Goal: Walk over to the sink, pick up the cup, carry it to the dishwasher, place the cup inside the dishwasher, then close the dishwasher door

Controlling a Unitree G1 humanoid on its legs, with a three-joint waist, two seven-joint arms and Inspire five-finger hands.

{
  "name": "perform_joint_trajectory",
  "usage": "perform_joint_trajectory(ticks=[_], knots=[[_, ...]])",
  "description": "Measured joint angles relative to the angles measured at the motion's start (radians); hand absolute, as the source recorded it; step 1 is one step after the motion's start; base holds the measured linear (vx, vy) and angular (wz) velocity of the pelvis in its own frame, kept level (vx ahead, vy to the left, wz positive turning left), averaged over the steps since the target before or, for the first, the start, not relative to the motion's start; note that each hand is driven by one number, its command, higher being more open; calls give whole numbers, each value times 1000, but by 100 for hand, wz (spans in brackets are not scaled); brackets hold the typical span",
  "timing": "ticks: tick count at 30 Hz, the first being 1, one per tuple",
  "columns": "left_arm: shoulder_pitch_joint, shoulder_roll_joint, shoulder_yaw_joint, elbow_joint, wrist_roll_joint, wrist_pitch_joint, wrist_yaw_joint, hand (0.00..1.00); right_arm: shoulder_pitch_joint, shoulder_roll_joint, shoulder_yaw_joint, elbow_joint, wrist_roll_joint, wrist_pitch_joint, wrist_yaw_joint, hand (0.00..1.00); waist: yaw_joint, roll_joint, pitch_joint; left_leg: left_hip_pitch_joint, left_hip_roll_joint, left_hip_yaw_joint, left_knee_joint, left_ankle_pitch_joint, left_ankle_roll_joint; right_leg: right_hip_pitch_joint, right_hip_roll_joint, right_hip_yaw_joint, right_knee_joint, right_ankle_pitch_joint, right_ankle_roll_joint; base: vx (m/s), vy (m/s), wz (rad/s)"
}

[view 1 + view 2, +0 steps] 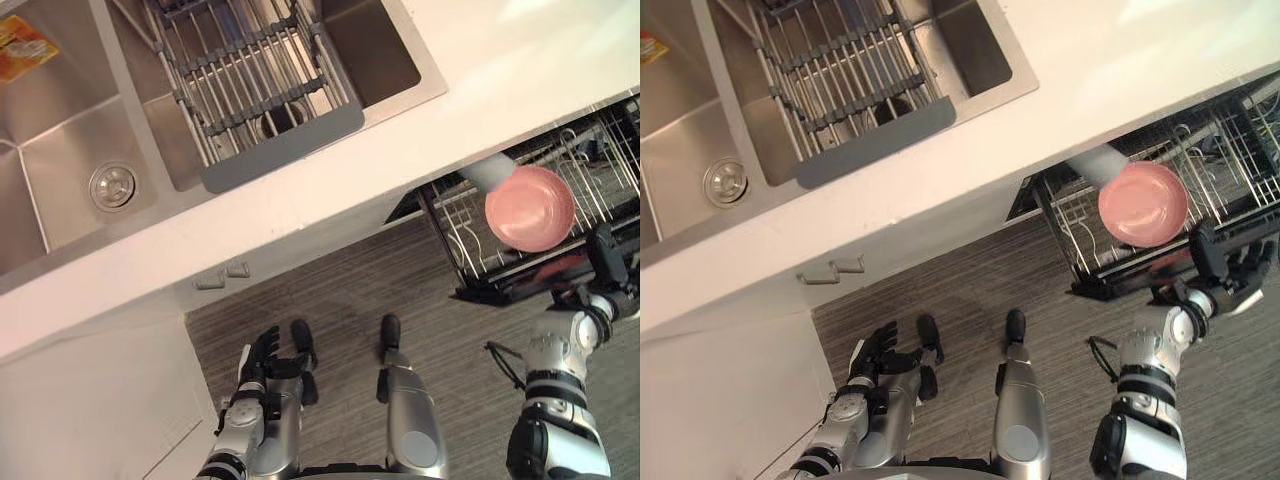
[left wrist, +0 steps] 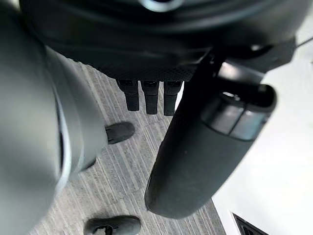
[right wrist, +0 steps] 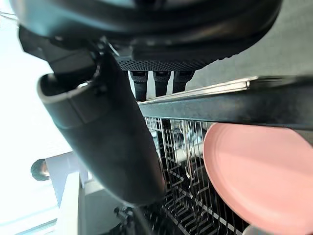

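**Pink bowl sits in the dishwasher rack, both hands empty**

Seen from the head, the pink bowl [image 1: 530, 208] rests in the pulled-out wire dishwasher rack [image 1: 455, 225] at 3 o'clock, just under the edge of the white counter [image 1: 500, 70]. It lies tilted, its round pink face turned up and a pale grey part showing at its 10 o'clock side.

The right hand [image 1: 607, 262] is at the rack's front rim, at 3 o'clock from the bowl and near it but not touching. In its wrist view its fingers [image 3: 155, 81] reach out straight beside the thumb, holding nothing.

The left hand [image 1: 268, 358] hangs low at 7 o'clock over the grey striped floor [image 1: 400, 280], fingers relaxed and empty.

The steel sink [image 1: 60, 150] lies at 10 o'clock, with a wire drying rack [image 1: 250, 75] set across it at 12 o'clock.
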Motion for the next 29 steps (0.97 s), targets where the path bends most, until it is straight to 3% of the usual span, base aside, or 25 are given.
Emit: perform_joint_trajectory(ticks=[4,6,10,13,18,21,25,29], knots=[[4,7,-11,18,19,12,-1,90,-121,-17,81,1,65,2,45,90,16,64,0,1,7,-35,-42,47,-8,9,15,-29,-30,24,-17,-78,-7,16],[4,7,-11,11,19,12,-1,90,-155,-9,107,1,99,4,72,90,28,81,-1,6,16,-54,-60,67,-14,24,29,-52,-47,39,-17,-30,-51,18],[8,11,-12,-16,21,12,-17,90,-197,29,181,2,172,27,122,90,54,85,0,20,37,-90,-86,97,-24,57,56,-92,-73,44,-33,-15,-76,23],[11,11,-13,-26,40,13,-28,90,-192,83,195,5,183,17,154,90,50,85,0,31,42,-101,-91,101,-28,73,62,-104,-75,43,-36,-1,-32,10],[12,17,-6,-30,60,13,-40,90,-146,68,203,19,172,44,184,90,51,84,0,70,42,-116,-122,109,-41,112,68,-121,-87,33,-31,3,-15,10],[29,24,-4,-26,60,16,-41,90,-46,50,245,18,111,72,233,90,50,63,-10,82,44,-132,-124,110,-43,133,72,-139,-88,18,-29,35,-24,17],[75,50,18,-8,66,30,-50,90,163,113,383,14,-107,172,294,90,51,-13,-69,133,46,-145,-142,102,-53,188,77,-161,-88,-16,-28,103,-28,13],[101,68,36,-7,78,35,-60,90,326,162,409,14,-320,220,323,90,54,-53,-121,180,37,-168,-162,91,-54,239,67,-186,-78,-46,-20,126,-14,25]])
